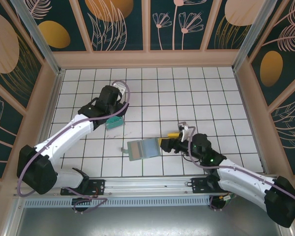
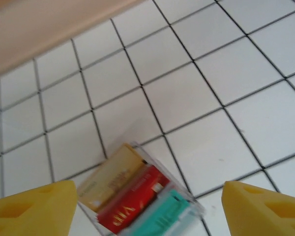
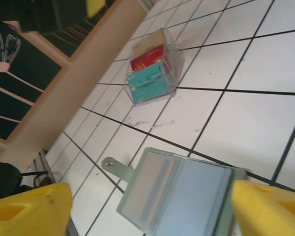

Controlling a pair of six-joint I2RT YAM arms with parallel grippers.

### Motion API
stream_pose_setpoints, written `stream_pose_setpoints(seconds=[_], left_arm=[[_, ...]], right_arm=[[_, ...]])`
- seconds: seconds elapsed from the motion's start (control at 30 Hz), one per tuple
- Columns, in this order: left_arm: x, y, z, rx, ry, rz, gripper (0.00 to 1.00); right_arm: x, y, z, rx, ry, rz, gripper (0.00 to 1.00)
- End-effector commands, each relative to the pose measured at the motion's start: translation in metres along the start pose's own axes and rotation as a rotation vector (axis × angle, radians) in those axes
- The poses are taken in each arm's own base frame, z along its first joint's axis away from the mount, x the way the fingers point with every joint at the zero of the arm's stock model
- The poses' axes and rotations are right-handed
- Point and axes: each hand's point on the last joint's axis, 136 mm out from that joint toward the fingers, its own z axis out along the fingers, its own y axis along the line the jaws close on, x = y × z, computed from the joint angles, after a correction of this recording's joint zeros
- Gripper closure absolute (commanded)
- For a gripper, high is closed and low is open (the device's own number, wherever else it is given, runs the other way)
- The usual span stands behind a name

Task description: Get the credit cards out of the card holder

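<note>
You had bright, even overhead light; the white tiles (image 1: 187,98) threw mild glare and shadows were faint. Your left wrist view was smeared, perhaps by motion, and the yellow fingertips (image 2: 29,206) at its bottom corners sat out of focus.

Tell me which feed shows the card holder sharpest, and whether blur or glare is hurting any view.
Right wrist: card holder close, fairly sharp, evenly lit, no glare; yellow fingers soft at the frame's bottom. Left wrist: slightly blurred throughout, print on the boxed cards barely legible. Top external: sharp, soft shadows, but the card holder is small.
</note>
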Motion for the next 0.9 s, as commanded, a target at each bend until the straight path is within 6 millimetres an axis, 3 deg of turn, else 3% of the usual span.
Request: stream_pose_setpoints(seconds=[0.0,0.03,0.13,0.3,0.43,0.67,0.87], left_arm=[[0.02,-0.018,-0.013,0.131,0.051,-0.276,0.27],[0.021,-0.024,-0.017,0.17,0.041,-0.334,0.28],[0.048,-0.041,-0.02,0.274,0.075,-0.479,0.33],[0.082,-0.052,-0.03,0.362,0.102,-0.667,0.38],[0.11,-0.065,-0.035,0.417,0.124,-0.794,0.42],[0.145,-0.1,-0.037,0.447,0.169,-0.871,0.42],[0.164,-0.125,-0.032,0.441,0.21,-0.887,0.42]], right_arm=[[-0.006,-0.002,0.006,0.043,0.003,-0.008,0.23],[-0.003,-0.006,0.008,0.057,0.013,-0.005,0.28],[0.006,-0.017,0.015,0.113,0.056,0.008,0.43],[0.035,-0.034,0.03,0.209,0.179,0.043,0.54],[0.051,-0.044,0.038,0.283,0.24,0.05,0.55],[0.065,-0.055,0.047,0.336,0.302,0.06,0.56],[0.073,-0.055,0.051,0.331,0.335,0.059,0.59]])
